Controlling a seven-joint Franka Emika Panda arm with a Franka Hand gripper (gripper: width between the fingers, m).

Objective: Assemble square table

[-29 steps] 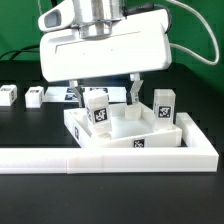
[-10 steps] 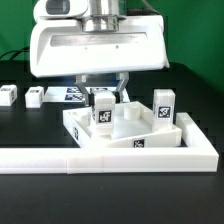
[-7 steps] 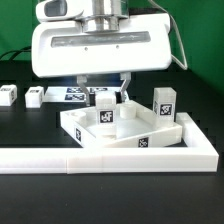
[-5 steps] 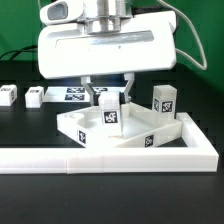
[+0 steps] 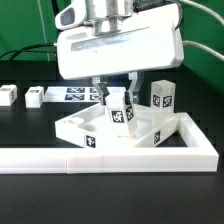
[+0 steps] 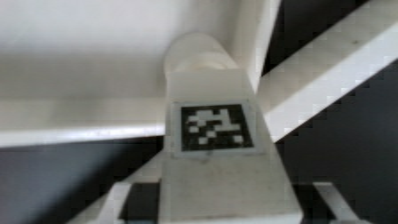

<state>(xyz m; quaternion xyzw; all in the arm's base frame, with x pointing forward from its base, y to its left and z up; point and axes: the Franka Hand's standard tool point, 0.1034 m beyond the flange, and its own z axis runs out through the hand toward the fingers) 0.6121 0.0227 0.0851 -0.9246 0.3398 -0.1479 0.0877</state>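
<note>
The large square white plastic tabletop (image 5: 125,143) is seen in the exterior view lying askew behind the long low white L-shaped wall (image 5: 100,160). The two-finger gripper (image 5: 118,98) is closed narrowly on a small white block-like leg (image 5: 121,113), held upright on the tabletop. Two loose white legs (image 5: 34,95) are shown only there; the held leg's black-and-white tag (image 6: 215,128) is shown close up only by the wrist view.

No readable text, leg (image 5: 120,108) tag (image 6: 217,127) (pattern only)
</note>
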